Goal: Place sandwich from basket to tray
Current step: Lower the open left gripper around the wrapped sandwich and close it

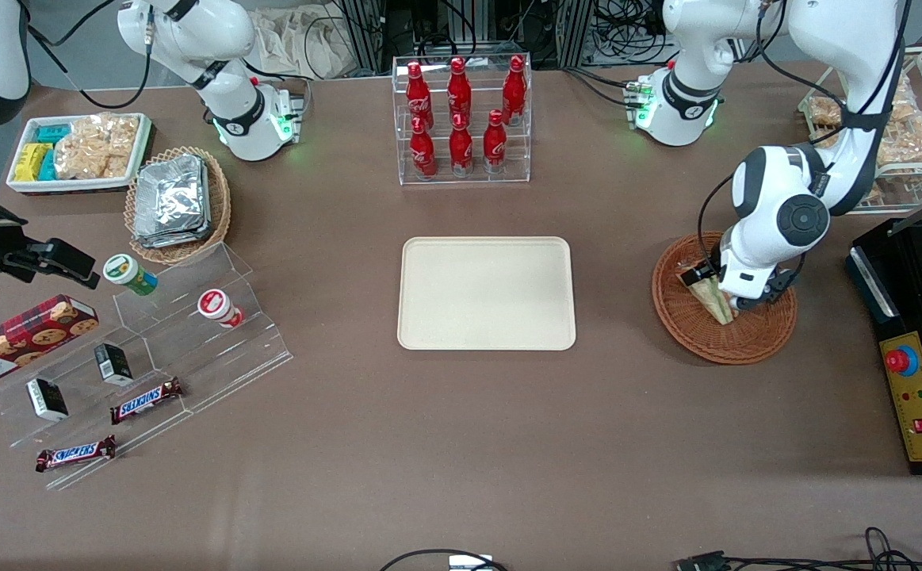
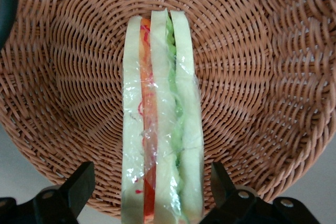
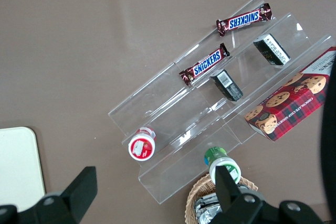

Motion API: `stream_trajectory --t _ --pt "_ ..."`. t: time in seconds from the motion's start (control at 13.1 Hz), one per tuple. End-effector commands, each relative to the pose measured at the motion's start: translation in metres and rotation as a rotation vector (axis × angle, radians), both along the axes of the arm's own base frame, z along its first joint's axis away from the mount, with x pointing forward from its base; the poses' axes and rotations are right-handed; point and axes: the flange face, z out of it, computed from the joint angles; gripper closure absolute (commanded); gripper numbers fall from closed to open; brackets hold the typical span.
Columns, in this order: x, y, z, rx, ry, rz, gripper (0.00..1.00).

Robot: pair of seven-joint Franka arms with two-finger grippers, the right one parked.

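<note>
One brown table (image 1: 461, 444) bears tray (image 1: 486, 293), basket (image 1: 698, 333), open pincer (image 2: 152, 190) straddling sandwich (image 2: 160, 124)

The sandwich (image 2: 160, 124) lies in the basket (image 1: 754, 341), the spread pincer (image 2: 152, 182) straddling it, well apart from the tray (image 1: 486, 293).

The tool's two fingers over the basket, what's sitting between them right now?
The sandwich lies between the open tool's fingers, on edge in the basket, as the left wrist view shows.
</note>
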Motion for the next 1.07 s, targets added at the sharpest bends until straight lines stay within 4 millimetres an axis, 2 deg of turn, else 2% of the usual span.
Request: stream_trajectory --t 0.0,0.08,0.15,0.23,0.61,0.76,0.84,0.92,0.99 --pt "-0.001 0.002 0.002 0.006 -0.017 0.003 0.1" --pt "0.0 0.002 0.002 0.006 -0.017 0.003 0.18" --pt "0.001 0.001 0.004 0.005 -0.023 -0.001 0.83" --pt "0.002 0.001 0.006 0.005 -0.024 -0.002 1.0" --pt "0.002 0.001 0.007 0.004 -0.021 -0.01 1.0" --pt "0.004 0.001 0.016 0.004 -0.019 -0.013 1.0" --pt "0.01 0.0 0.036 0.008 -0.011 -0.014 1.0" --pt "0.023 -0.003 0.067 0.014 0.009 -0.017 1.0" --pt "0.039 -0.006 0.108 0.016 0.029 -0.039 1.0"
